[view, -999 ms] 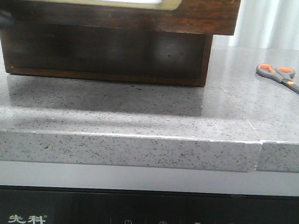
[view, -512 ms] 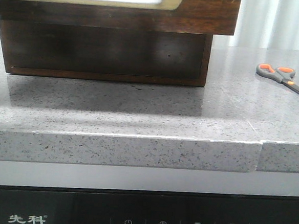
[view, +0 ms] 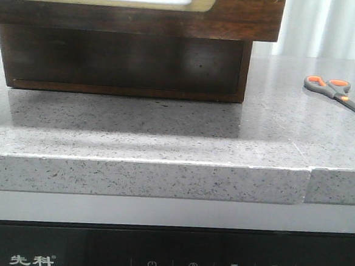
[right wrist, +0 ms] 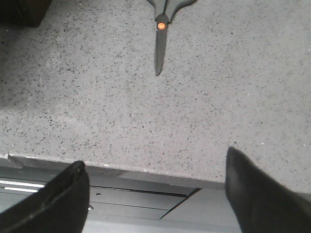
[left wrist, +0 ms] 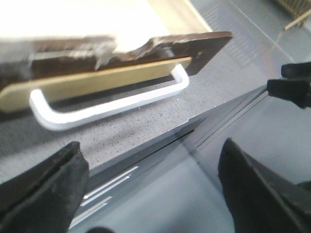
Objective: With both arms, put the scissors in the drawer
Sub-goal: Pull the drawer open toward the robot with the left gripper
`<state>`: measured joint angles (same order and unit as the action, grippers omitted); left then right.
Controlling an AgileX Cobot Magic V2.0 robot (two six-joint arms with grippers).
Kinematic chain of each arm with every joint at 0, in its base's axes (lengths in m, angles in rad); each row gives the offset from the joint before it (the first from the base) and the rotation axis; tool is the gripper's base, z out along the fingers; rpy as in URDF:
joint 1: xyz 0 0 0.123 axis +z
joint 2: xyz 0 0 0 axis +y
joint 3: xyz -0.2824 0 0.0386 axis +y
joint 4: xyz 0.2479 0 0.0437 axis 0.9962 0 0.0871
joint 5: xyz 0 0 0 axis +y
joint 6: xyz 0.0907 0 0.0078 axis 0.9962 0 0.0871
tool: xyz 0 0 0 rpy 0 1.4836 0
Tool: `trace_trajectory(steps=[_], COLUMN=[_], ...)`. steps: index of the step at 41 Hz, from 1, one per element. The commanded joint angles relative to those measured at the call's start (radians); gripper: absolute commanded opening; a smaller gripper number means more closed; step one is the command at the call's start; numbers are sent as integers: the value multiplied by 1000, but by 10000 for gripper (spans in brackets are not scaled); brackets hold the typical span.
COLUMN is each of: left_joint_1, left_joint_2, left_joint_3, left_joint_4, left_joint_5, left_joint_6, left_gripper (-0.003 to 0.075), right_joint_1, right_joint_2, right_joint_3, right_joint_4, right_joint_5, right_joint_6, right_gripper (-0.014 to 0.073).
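One pair of scissors (view: 337,93) lies flat on the grey speckled countertop (view: 165,132), at the right side of the front view, well apart from the drawer (view: 246,16). The blades are closed. The handles are grey with orange linings, and an orange pivot dot shows in the right wrist view (right wrist: 161,25).

One drawer is visible, at the upper left of the front view. Its dark brown front carries a tan strip, and it overhangs the dark wooden cabinet body (view: 124,62) below it. One white bar handle (left wrist: 109,104) is mounted on the tan strip of the drawer front.

Two grippers are present, one per arm, and neither appears in the front view.

The left gripper (left wrist: 150,187) is spread wide. Its fingers (left wrist: 43,187) hold nothing and touch nothing; the handle sits beyond them, not between them.

The right gripper (right wrist: 155,194) is also spread wide and empty. Its fingers (right wrist: 260,196) hang over the countertop edge, short of the scissors, with the blade tips pointing toward the gap.
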<state>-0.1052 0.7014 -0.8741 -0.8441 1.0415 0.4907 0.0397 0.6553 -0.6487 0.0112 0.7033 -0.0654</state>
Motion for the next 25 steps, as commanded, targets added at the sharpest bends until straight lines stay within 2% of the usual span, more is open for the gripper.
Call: trace_trajectory(steps=[1, 7, 11, 16, 25], left_joint_1=[-118, -317, -399, -438, -444], left_joint_2=[16, 40, 40, 38, 38], left_joint_3=[-127, -225, -256, -291, -303], left_joint_4=[147, 598, 775, 836, 758], left_joint_5=[-29, -32, -36, -52, -114], left_joint_6=[-97, -315, -407, -429, -424], left_gripper=[544, 544, 544, 544, 544], right_joint_1=[-6, -6, -6, -6, -6], right_joint_2=[6, 6, 6, 6, 6], right_joint_3=[-25, -25, -25, -25, -25], right_joint_4=[-11, -11, -11, -11, -11], right_joint_5=[-56, -56, -56, -56, -56], right_joint_6=[-3, -3, -3, -3, -3], right_gripper=[594, 594, 594, 594, 594])
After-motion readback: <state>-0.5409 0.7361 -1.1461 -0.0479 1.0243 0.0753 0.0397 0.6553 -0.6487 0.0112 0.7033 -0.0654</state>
